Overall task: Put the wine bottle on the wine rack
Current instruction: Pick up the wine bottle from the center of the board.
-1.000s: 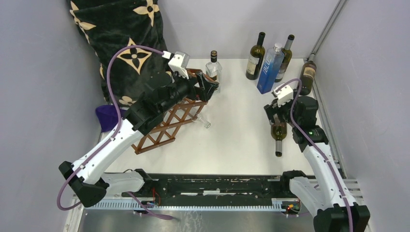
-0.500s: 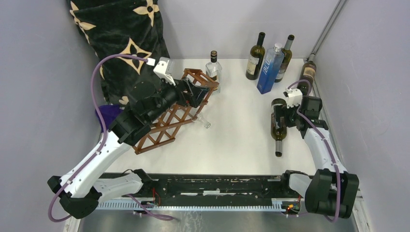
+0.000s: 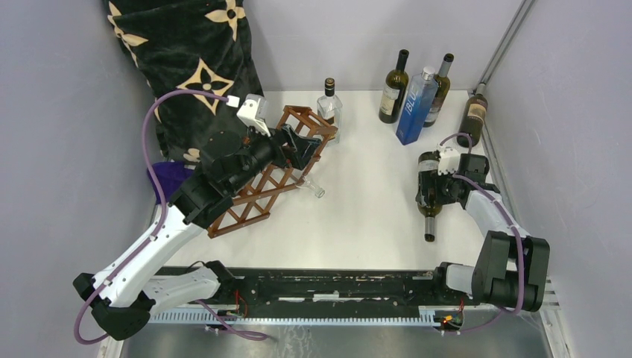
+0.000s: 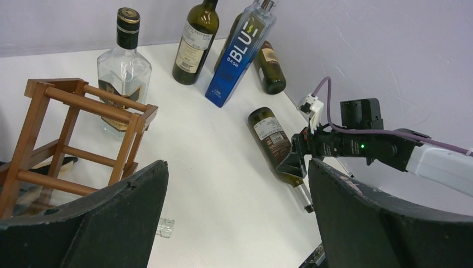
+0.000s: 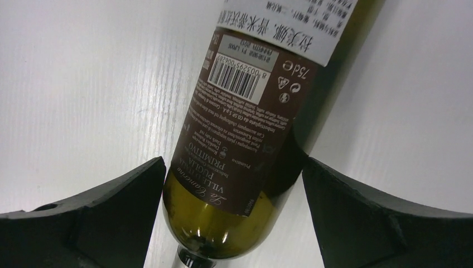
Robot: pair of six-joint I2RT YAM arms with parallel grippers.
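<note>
**Right gripper (image 3: 428, 191) open astride the lying wine bottle (image 3: 428, 212)**

The right gripper (image 5: 234, 167) hangs low over the wine bottle (image 5: 251, 123) with its jaws spread wide, one finger on each side of the lower body; the left finger sits right at the glass, while a strip of shadow shows between the bottle and the right finger, so nothing is clamped; the bottle lies on its side on the right part of the white surface (image 3: 365, 209), label up, neck toward the arm bases.

The wine rack (image 3: 255, 197) stands well apart on the left part of the surface, running diagonally, partly under the left arm; none of its visible cells holds the wine bottle; a clear glass piece (image 3: 314, 187) pokes out at its right side.

The left gripper (image 3: 309, 142) hovers over the rack's far end, jaws wide and holding nothing; its own camera looks past the rack (image 4: 72, 111) to the bottle (image 4: 273, 142).

A clear square bottle (image 3: 329, 104) stands just behind the rack; two dark bottles (image 3: 393, 88) and a blue bottle (image 3: 414, 108) stand at the back; another dark bottle (image 3: 474, 115) leans by the right wall; a black blanket (image 3: 186, 45) fills the back left corner.
</note>
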